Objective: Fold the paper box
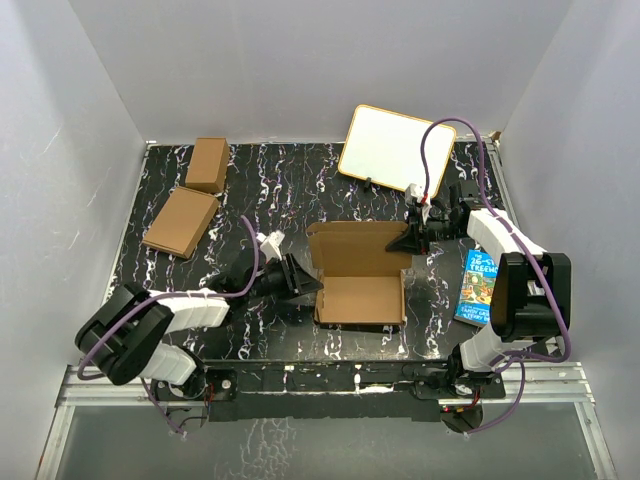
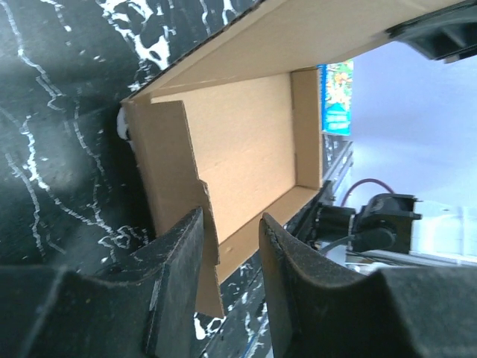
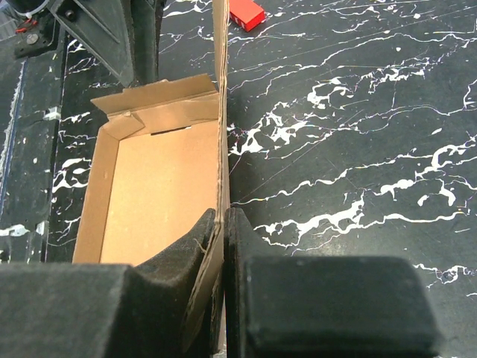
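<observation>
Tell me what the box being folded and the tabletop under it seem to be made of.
Paper box: brown cardboard, matte, unprinted; raw cut edges and creased flaps show it. Tabletop: black with white marble-like veins, faint sheen; possibly printed laminate rather than stone, cannot tell.

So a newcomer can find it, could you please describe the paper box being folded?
On the black marbled table, look at the centre. The paper box lies there as a shallow brown tray with its lid open, unlike the two closed cartons at the far left.
</observation>
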You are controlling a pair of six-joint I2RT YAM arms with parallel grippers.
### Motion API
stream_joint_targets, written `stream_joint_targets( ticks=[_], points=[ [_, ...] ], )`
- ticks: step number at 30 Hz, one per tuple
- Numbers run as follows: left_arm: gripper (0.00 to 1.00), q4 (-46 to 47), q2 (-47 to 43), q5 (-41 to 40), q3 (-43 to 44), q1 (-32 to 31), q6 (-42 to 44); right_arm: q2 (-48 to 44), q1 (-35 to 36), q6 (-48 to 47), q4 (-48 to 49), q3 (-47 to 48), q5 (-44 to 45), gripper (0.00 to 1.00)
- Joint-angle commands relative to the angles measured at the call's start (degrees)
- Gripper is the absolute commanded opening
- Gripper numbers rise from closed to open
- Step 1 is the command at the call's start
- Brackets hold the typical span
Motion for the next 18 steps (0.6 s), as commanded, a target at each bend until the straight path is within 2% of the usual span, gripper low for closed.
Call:
stream_joint_targets(
  ticks=[1, 4, 8, 15, 18],
  points=[
    [0.34, 12.9, 2.2, 4.2, -1.7, 0.8, -6.7, 0.5, 0.1, -2.3, 0.1, 2.5, -2.9, 0.08],
    [0.32, 17.2, 4.7, 5.4, -2.7, 1.1, -9.2, 0.6, 0.1, -2.7, -0.4, 2.7, -2.9, 0.08],
    [0.21, 18.3, 7.6, 5.4, -3.4, 1.3, -10.5, 0.6, 0.0, -2.9, -0.6, 2.8, -2.8, 0.08],
    [0.07, 17.4, 8.9, 4.6, -3.8, 1.3, -11.1, 0.6, 0.0, -3.2, -0.8, 2.9, -2.9, 0.08],
    [0.06, 14.8, 8.9, 4.3, -3.1, 1.3, -9.9, 0.6, 0.1, -3.2, -0.8, 2.9, -3.0, 0.08]
  ],
)
